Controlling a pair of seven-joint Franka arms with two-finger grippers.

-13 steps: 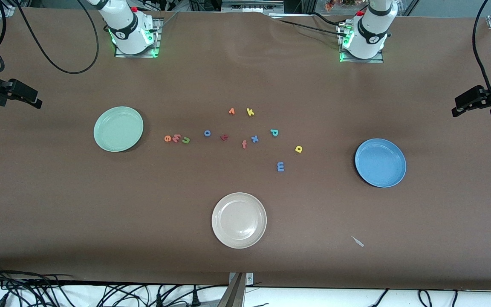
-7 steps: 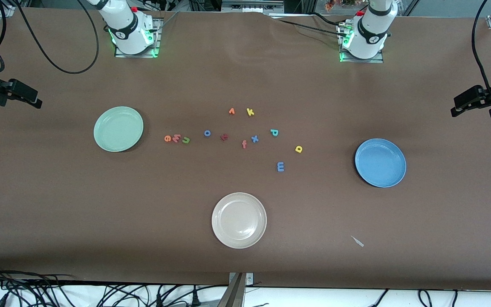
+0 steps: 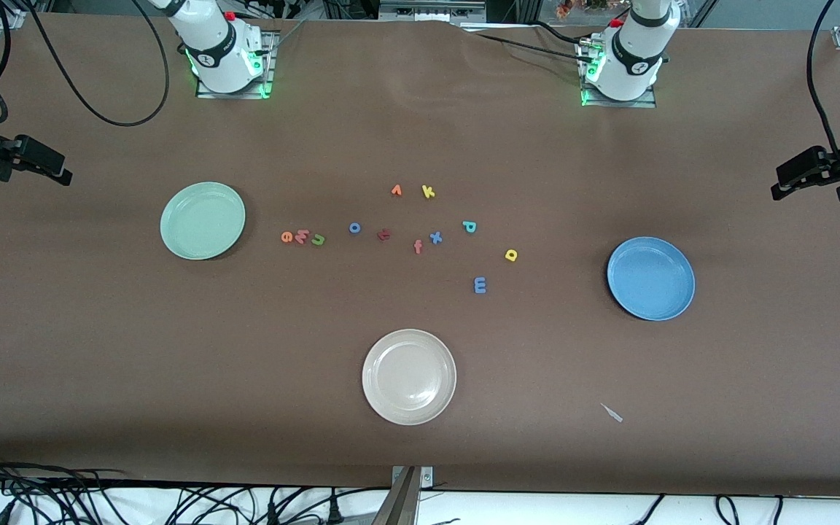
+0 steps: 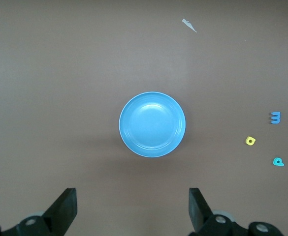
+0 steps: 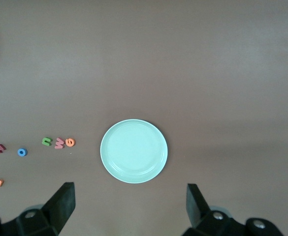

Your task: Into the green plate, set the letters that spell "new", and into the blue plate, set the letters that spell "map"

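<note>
From my station both claws read wide open and empty: in the left wrist view the left claw [image 4: 131,209] hangs high over the blue plate [image 4: 152,124], fingers [image 4: 65,206] spread well apart and touching nothing, and in the right wrist view the right claw [image 5: 129,206] hangs the same way over the green plate [image 5: 134,151], which is bare inside. In the front view I only see dark hardware at each end of the surface, so I place the claws by their wrist views. The green plate [image 3: 203,220] sits toward the right arm's end of the brown surface [image 3: 420,437], the blue plate [image 3: 650,278] toward the left arm's end, both holding nothing. The orange "e" [image 3: 287,236], pinkish-red "w" [image 3: 302,236] and green "n" [image 3: 318,239] lie in a tight row just beside the green plate, toward the middle. The teal "p" [image 3: 469,227], yellow "a" [image 3: 511,254] and blue "m" [image 3: 480,285] lie spread apart between the middle and the blue plate, the "m" nearest the front camera. A cream plate [image 3: 409,376] sits nearer that camera, and what I take to be a small pale scrap [image 3: 612,413] lies near it.
</note>
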